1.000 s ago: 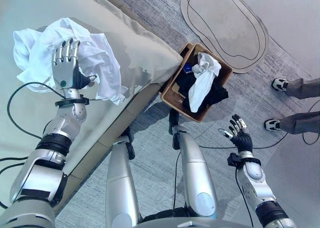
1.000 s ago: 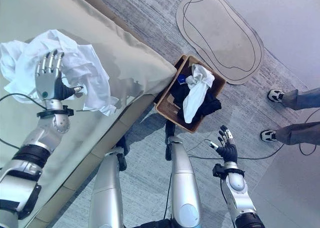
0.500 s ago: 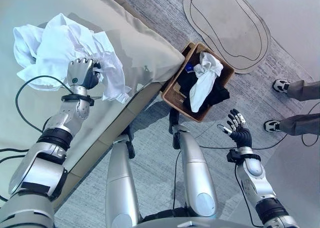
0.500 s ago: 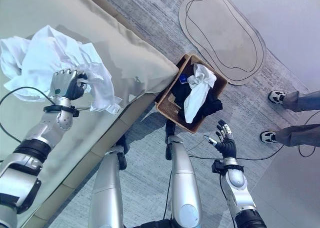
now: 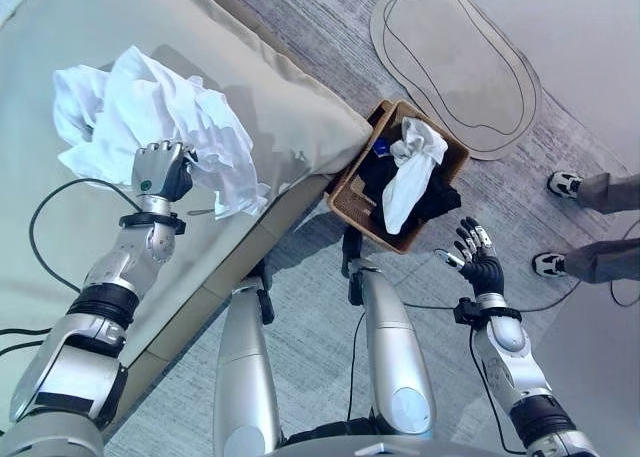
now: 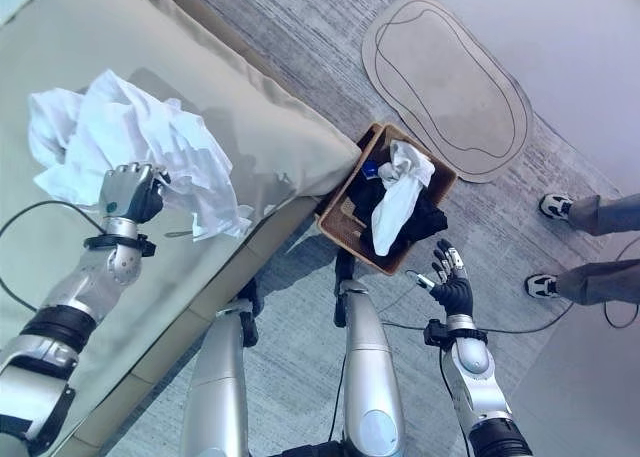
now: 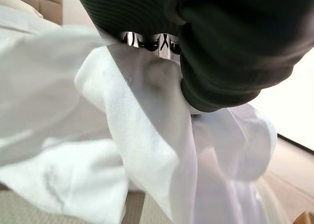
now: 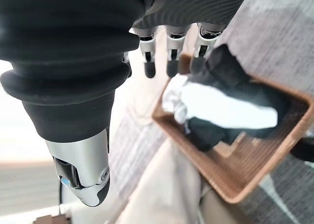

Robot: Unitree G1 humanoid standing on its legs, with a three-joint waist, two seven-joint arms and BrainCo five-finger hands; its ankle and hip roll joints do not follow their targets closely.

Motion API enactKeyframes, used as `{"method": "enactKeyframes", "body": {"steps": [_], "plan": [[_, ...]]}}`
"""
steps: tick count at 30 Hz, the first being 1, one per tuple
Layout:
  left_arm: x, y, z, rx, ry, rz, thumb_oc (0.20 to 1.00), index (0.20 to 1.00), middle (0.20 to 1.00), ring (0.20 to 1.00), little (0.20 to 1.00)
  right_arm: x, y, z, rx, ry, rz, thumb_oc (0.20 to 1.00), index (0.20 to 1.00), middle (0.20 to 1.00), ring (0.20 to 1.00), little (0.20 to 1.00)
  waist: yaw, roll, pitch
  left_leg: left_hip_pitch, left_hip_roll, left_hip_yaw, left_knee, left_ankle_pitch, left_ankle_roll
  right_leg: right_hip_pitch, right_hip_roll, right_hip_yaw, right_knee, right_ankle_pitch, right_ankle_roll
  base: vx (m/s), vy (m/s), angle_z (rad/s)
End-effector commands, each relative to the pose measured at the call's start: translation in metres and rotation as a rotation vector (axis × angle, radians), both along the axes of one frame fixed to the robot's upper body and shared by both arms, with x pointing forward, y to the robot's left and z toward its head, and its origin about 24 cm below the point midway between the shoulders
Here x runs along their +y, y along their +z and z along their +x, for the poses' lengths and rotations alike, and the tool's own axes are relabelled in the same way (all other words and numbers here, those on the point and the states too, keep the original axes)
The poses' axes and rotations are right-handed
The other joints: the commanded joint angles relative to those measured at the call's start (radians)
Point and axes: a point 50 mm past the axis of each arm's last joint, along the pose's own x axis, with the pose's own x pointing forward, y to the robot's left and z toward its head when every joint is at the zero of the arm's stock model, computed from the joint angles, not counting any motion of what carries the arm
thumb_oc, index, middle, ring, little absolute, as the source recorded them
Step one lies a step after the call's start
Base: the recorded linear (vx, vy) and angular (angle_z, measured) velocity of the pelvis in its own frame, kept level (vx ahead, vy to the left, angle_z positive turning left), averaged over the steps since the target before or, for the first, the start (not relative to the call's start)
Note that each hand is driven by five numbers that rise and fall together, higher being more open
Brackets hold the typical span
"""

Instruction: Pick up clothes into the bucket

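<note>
Left eye view: the left hand (image 5: 160,169) is curled tight around a white shirt (image 5: 150,107) on the bed (image 5: 60,37). The right hand (image 5: 480,267), fingers spread, hangs over the floor near the basket (image 5: 345,192) holding dark clothes (image 5: 435,199) and a white cloth (image 5: 410,167).

Left wrist view: shirt folds bunch under the fingers.

Right wrist view: straight fingers (image 8: 171,52) point toward the basket.

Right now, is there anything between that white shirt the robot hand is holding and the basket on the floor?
Nothing visible blocks the way. The left robot hand grips the white shirt on the bed; the basket sits on the floor just past the bed's corner, already holding clothes.
</note>
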Motion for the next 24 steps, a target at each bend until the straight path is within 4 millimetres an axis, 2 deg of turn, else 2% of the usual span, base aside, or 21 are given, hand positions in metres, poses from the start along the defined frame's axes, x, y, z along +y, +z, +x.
{"method": "enactKeyframes", "body": {"steps": [1,3,4,6,7,8,12,13,14,15,18,24], "plan": [[-0.02,-0.008,-0.015,-0.034,-0.125,-0.148,0.2,0.2,0.2,0.2,0.2,-0.013,-0.005,-0.013,0.011,-0.069,-0.025,1.0,1.0,1.0,1.0,1.0,0.005,0.034,-0.109,0.042,0.0,-0.03,-0.025,0.003,0.007,0.124,-0.065,-0.003,-0.077,0.051,0.07,0.09,-0.056,0.17],[-0.042,-0.004,-0.027,-0.042,-0.264,-0.222,0.2,0.2,0.2,0.2,0.2,-0.01,-0.005,-0.009,0.028,-0.048,-0.113,1.0,1.0,1.0,1.0,1.0,0.028,0.039,-0.126,0.147,0.0,-0.04,-0.099,0.021,0.0,0.233,-0.068,-0.028,-0.135,0.058,0.075,0.13,-0.075,0.23],[-0.042,-0.004,-0.027,-0.042,-0.264,-0.222,0.2,0.2,0.2,0.2,0.2,-0.01,-0.005,-0.009,0.028,-0.048,-0.113,1.0,1.0,1.0,1.0,1.0,0.027,0.039,-0.125,0.149,0.0,-0.04,-0.1,0.021,0.0,0.235,-0.068,-0.028,-0.136,0.058,0.075,0.12,-0.068,0.25],[-0.062,0.011,-0.042,-0.071,-0.424,-0.267,0.2,0.2,0.2,0.2,0.2,-0.001,0.0,-0.001,0.001,-0.001,-0.055,1.0,1.0,1.0,1.0,1.0,0.05,0.052,-0.157,0.229,-0.001,-0.053,-0.169,0.04,-0.003,0.322,-0.067,-0.053,-0.196,0.063,0.078,0.13,-0.052,0.26],[-0.062,0.011,-0.042,-0.071,-0.424,-0.267,0.2,0.2,0.2,0.2,0.2,-0.001,0.0,0.0,0.001,0.0,-0.054,1.0,1.0,1.0,1.0,1.0,0.047,0.052,-0.157,0.231,-0.003,-0.055,-0.178,0.049,-0.002,0.325,-0.068,-0.056,-0.204,0.07,0.078,0.13,-0.063,0.23],[-0.07,0.019,-0.047,-0.091,-0.496,-0.314,0.2,0.2,0.2,0.2,0.2,0.004,0.002,0.002,-0.008,0.035,-0.045,1.0,1.0,1.0,1.0,1.0,0.058,0.055,-0.17,0.262,0.0,-0.059,-0.201,0.05,-0.006,0.356,-0.067,-0.067,-0.215,0.067,0.079,0.12,-0.054,0.25],[-0.081,0.039,-0.059,-0.111,-0.631,-0.417,0.2,0.2,0.2,0.2,0.2,0.025,0.013,0.014,-0.039,0.17,-0.102,1.0,1.0,1.0,1.0,1.0,0.084,0.069,-0.22,0.371,0.006,-0.075,-0.299,0.076,-0.015,0.475,-0.053,-0.109,-0.297,0.073,0.081,0.1,-0.052,0.18],[-0.081,0.039,-0.059,-0.111,-0.631,-0.417,0.2,0.2,0.2,0.2,0.2,0.026,0.014,0.015,-0.04,0.17,-0.101,1.0,1.0,1.0,1.0,1.0,0.082,0.069,-0.221,0.371,0.004,-0.076,-0.305,0.084,-0.014,0.476,-0.053,-0.111,-0.303,0.08,0.08,0.06,-0.058,0.18],[-0.085,0.05,-0.061,-0.13,-0.687,-0.463,0.2,0.2,0.2,0.2,0.2,0.039,0.019,0.02,-0.064,0.227,-0.082,1.0,1.0,1.0,1.0,1.0,0.092,0.073,-0.245,0.402,0.007,-0.077,-0.34,0.096,-0.021,0.504,-0.043,-0.119,-0.33,0.082,0.081,0.04,-0.037,0.13],[-0.085,0.05,-0.061,-0.129,-0.686,-0.463,0.2,0.2,0.2,0.2,0.2,0.04,0.019,0.02,-0.063,0.228,-0.082,1.0,1.0,1.0,1.0,1.0,0.09,0.073,-0.245,0.405,0.007,-0.077,-0.345,0.099,-0.021,0.508,-0.042,-0.121,-0.334,0.083,0.081,0.08,-0.053,0.13],[-0.094,0.068,-0.066,-0.172,-0.783,-0.51,0.2,0.2,0.2,0.2,0.2,0.062,0.031,0.024,-0.108,0.36,-0.085,1.0,1.0,1.0,1.0,1.0,0.102,0.079,-0.282,0.454,0.008,-0.078,-0.403,0.125,-0.035,0.553,-0.032,-0.143,-0.355,0.078,0.078,0.09,-0.039,0.09],[-0.109,0.087,-0.067,-0.2,-0.898,-0.527,0.2,0.2,0.2,0.2,0.2,0.08,0.046,0.026,-0.161,0.51,-0.116,1.0,1.0,1.0,1.0,1.0,0.103,0.085,-0.316,0.514,0.007,-0.081,-0.445,0.131,-0.039,0.604,-0.026,-0.163,-0.361,0.064,0.078,0.07,-0.032,0.1]]}}
